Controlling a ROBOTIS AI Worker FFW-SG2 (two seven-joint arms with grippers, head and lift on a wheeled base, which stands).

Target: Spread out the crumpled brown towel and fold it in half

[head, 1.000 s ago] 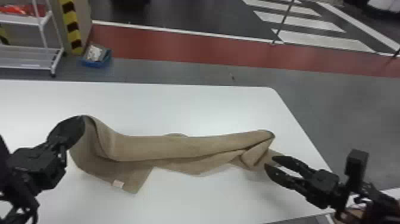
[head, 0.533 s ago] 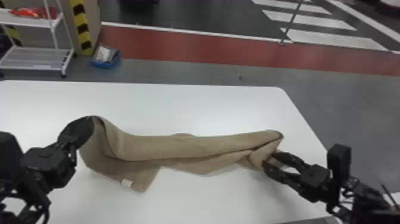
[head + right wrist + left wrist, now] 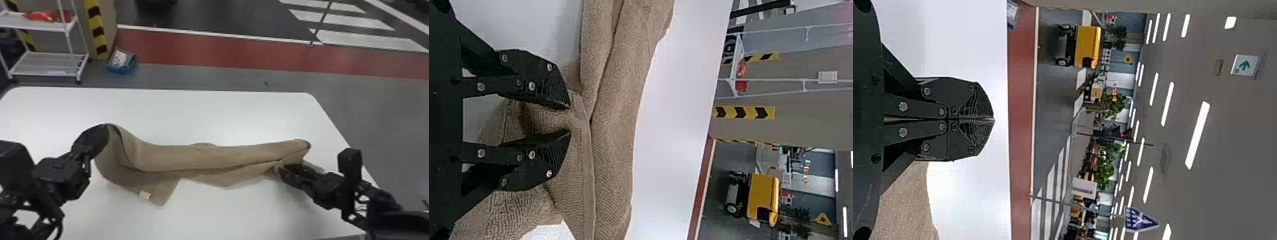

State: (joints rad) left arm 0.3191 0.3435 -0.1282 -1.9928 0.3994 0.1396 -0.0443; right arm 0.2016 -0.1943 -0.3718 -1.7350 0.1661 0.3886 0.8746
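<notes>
brown towel: lengthwise on white table, long axis left to right between both arms. left gripper: clenched on towel's raised left end. right gripper: released, spread astride a ridge at right end; bulk of cloth leftward. for the coming pinch, right arm nearer. blue bin, on floor: whitish, grey items inside.
</notes>
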